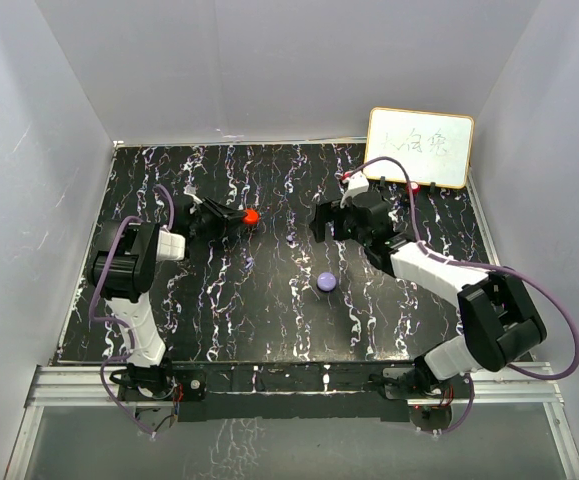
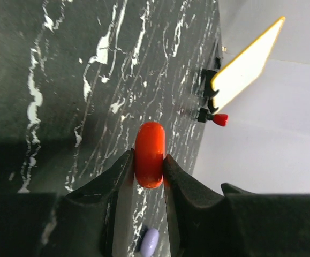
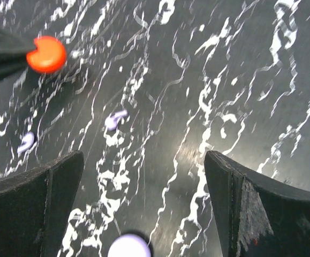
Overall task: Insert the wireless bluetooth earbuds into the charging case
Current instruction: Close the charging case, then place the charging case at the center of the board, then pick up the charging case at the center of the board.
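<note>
Two pale purple earbuds (image 3: 114,119) (image 3: 26,142) were seen lying loose on the black marbled table (image 1: 219,320). They were set apart from each other, between the two grippers and to the far side of the purple case (image 1: 327,282).

The earbuds were judged to be very light, rigid and smooth, so likely to skid or flip if nudged. A pinch across the rounded body was judged safer than one on the thin stem, which could pivot or slip out.

The red case (image 2: 149,142) was pinched on edge, off the table, between the closed jaws of the left gripper (image 2: 148,159). Whether its lid was open could not be told. The case was judged hard and slick, with little of it held.

The right gripper (image 3: 143,160) was spread wide and held nothing, with the nearer earbud just ahead of it.

No brand or label could be made out on the cases. Green handwriting was seen on the whiteboard (image 1: 419,147) at the far right, but it could not be read.
</note>
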Action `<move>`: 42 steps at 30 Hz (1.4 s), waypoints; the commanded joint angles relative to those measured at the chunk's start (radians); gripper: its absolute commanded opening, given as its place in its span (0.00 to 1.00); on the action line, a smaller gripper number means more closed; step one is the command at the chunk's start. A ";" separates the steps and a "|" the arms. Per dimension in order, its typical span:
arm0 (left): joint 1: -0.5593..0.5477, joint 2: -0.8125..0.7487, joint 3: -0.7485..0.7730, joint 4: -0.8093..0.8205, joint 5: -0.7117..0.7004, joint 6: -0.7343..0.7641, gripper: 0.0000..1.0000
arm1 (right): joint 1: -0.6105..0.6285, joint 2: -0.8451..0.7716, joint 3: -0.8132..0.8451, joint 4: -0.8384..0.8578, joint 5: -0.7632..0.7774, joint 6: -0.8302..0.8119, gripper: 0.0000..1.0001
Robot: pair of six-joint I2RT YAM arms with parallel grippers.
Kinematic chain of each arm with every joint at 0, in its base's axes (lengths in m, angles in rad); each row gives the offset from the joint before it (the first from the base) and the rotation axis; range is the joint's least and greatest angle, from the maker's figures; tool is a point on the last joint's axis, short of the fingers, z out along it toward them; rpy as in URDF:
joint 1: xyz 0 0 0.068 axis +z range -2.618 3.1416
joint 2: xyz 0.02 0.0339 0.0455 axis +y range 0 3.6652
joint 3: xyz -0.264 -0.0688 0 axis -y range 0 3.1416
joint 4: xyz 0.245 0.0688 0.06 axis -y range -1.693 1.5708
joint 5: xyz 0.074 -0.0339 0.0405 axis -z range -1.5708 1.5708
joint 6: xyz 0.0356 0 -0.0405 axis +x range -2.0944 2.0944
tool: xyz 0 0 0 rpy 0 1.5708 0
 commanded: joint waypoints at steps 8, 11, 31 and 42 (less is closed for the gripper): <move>0.025 -0.040 0.096 -0.191 -0.055 0.171 0.00 | 0.017 -0.107 -0.082 -0.160 -0.134 0.085 0.93; 0.029 -0.034 0.108 -0.213 -0.060 0.190 0.06 | 0.046 -0.120 -0.100 -0.207 -0.124 0.096 0.92; 0.065 -0.237 0.081 -0.382 -0.140 0.301 0.60 | 0.229 -0.102 -0.184 -0.296 0.073 0.168 0.90; 0.064 -0.520 0.001 -0.497 -0.146 0.359 0.63 | 0.269 0.015 -0.147 -0.302 0.188 0.172 0.84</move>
